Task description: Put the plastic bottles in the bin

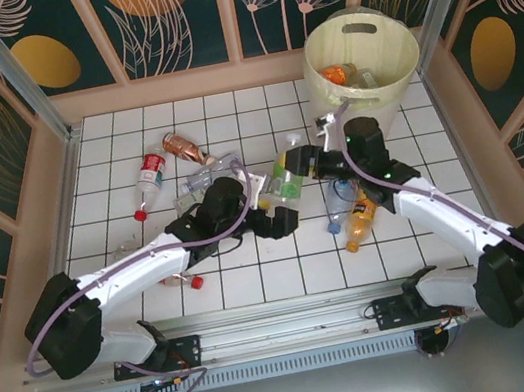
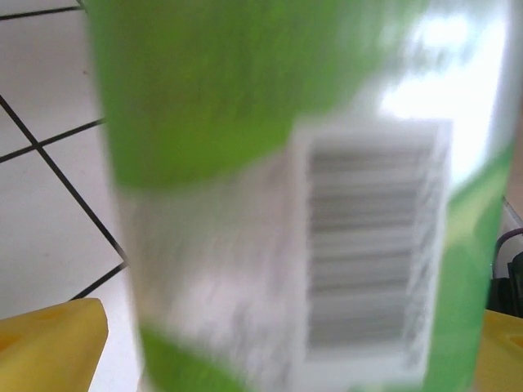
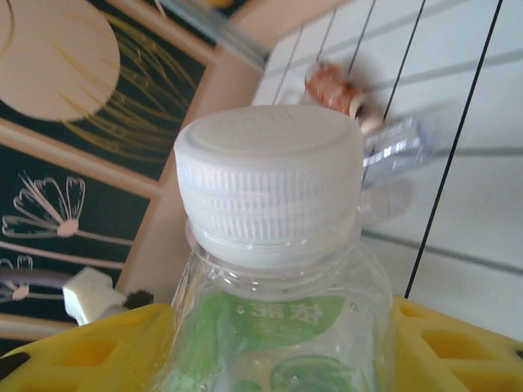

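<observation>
Clear thin plastic with a green label (image 2: 204,90): the plastic bottle (image 1: 286,182) is found at the middle of the table (image 1: 247,285), to the near left of the bin (image 1: 399,65). The right gripper (image 3: 276,347) is closed on its shoulder, just under the white cap (image 3: 270,175). The left gripper (image 2: 294,351) is spread wide either side of the label, apparently not pressing. The bottle is judged light, easily dented and slick, so the stiffer neck is the better hold. Other bottles (image 1: 352,216) are scattered nearby.
</observation>
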Available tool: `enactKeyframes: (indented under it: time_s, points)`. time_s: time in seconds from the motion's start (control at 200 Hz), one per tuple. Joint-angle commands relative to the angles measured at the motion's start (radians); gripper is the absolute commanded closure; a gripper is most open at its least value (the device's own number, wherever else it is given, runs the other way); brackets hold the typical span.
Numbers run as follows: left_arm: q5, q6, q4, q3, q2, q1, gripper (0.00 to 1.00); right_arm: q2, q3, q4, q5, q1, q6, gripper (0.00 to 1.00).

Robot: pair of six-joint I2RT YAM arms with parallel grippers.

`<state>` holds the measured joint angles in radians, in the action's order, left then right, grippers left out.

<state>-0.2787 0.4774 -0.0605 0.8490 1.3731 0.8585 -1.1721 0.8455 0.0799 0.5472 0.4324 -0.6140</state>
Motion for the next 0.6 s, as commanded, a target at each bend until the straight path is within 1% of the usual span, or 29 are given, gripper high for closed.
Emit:
enactKeyframes:
  time_s: [0.0, 0.155, 0.3, 0.495, 0.595]
  points:
    - [0.053, -0.048, 0.008, 0.035, -0.088, 0.005, 0.01, 0.061, 0.119, -0.101, -0.121, -0.032, 0.135, 0.41]
    - [0.116, -0.099, 0.025, 0.046, -0.166, 0.005, 0.01, 0.066, 0.263, -0.145, -0.179, -0.079, 0.245, 0.41]
    - [0.148, -0.13, 0.036, 0.046, -0.217, 0.005, 0.01, 0.02, 0.424, -0.162, -0.255, -0.121, 0.325, 0.41]
    - [0.164, -0.179, 0.087, 0.048, -0.279, 0.005, 0.01, -0.106, 0.634, -0.187, -0.442, -0.164, 0.399, 0.41]
    - [0.197, -0.223, 0.119, 0.056, -0.304, 0.005, 0.01, -0.191, 0.732, -0.206, -0.496, -0.196, 0.422, 0.41]
